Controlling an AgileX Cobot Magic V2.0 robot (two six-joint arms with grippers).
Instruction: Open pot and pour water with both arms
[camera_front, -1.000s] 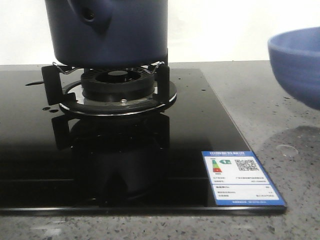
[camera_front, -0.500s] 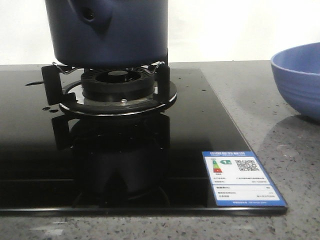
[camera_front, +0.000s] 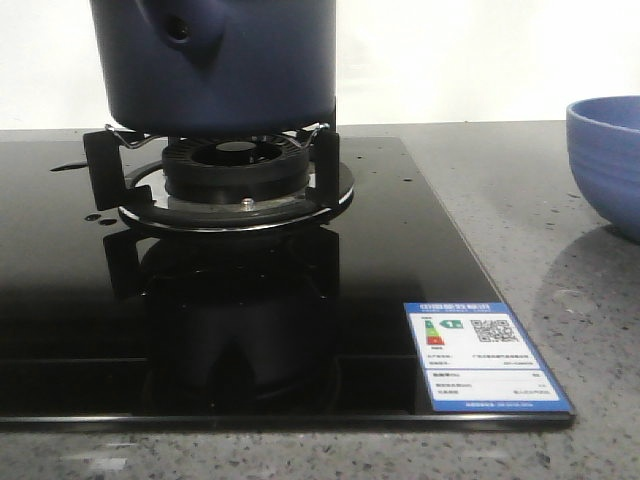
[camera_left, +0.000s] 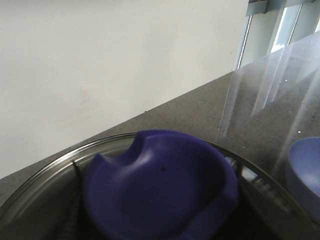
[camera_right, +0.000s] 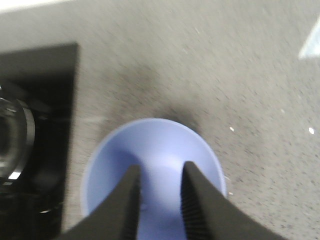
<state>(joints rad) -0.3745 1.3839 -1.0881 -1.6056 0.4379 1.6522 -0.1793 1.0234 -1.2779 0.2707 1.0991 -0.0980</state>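
The dark navy pot (camera_front: 220, 60) stands on the gas burner (camera_front: 235, 170); its handle mount with a small hole (camera_front: 180, 32) faces the front, and its top is cut off. In the left wrist view a glass lid (camera_left: 45, 175) with a purple-blue knob (camera_left: 160, 185) fills the lower part, very close; the left fingers show as dark blurs on both sides of the knob. My right gripper (camera_right: 160, 167) hangs over the inside of the light blue bowl (camera_right: 155, 145) with its jaws apart and nothing between them. The bowl also shows at the front view's right edge (camera_front: 610, 160) and in the left wrist view (camera_left: 305, 170).
The burner sits in a black glass cooktop (camera_front: 380, 250) with an energy label (camera_front: 485, 355) at its front right corner. Grey speckled counter (camera_front: 560, 300) lies to the right under the bowl. A white wall stands behind.
In the front view the blue bowl has shifted to the right and lower, from raised near the cooktop edge towards the frame's right edge. The pot has not moved.
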